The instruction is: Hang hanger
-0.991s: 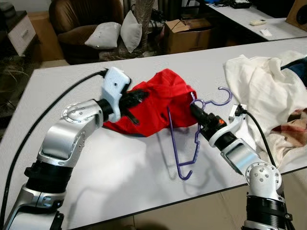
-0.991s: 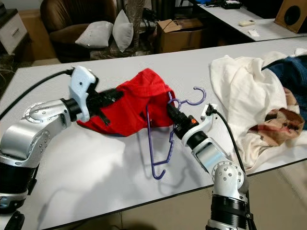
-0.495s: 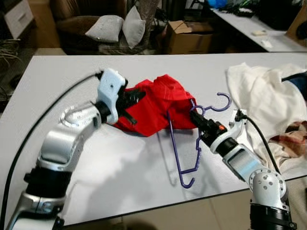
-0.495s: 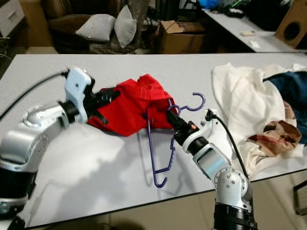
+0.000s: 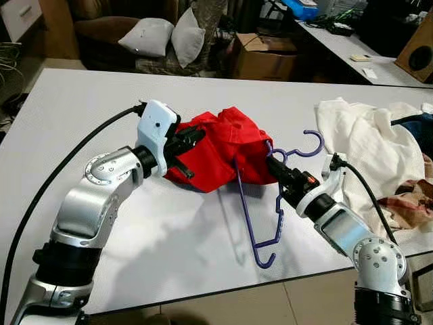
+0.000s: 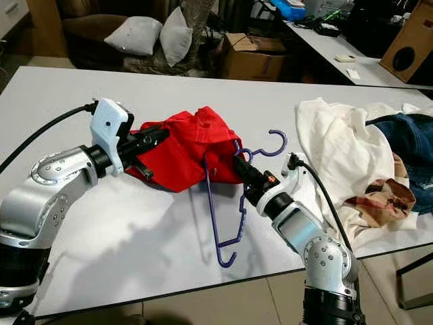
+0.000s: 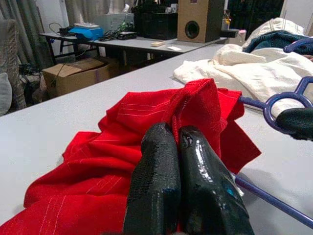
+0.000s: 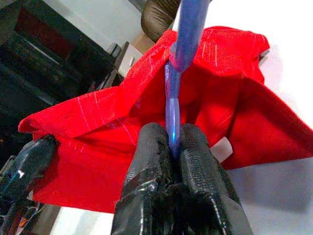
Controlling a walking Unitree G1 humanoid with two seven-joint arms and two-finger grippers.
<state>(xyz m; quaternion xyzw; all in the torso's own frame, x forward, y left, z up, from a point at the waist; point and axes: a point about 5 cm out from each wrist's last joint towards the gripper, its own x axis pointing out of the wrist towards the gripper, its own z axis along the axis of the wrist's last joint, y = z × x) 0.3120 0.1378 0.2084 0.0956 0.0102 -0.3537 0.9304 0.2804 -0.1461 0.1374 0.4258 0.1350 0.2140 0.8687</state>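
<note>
Purple hanger (image 5: 260, 203) pinched by right end effector (image 5: 276, 164)

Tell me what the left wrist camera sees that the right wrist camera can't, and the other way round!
Left wrist view: the left tool, pinched shut on the crumpled red cloth garment, plus a heap of cream fabric and a wooden speaker box behind it.

Right wrist view: the right tool clamped on the thin purple plastic hanger, and a brown armchair far off.

Both: the red garment, the purple hanger and the white table.
</note>
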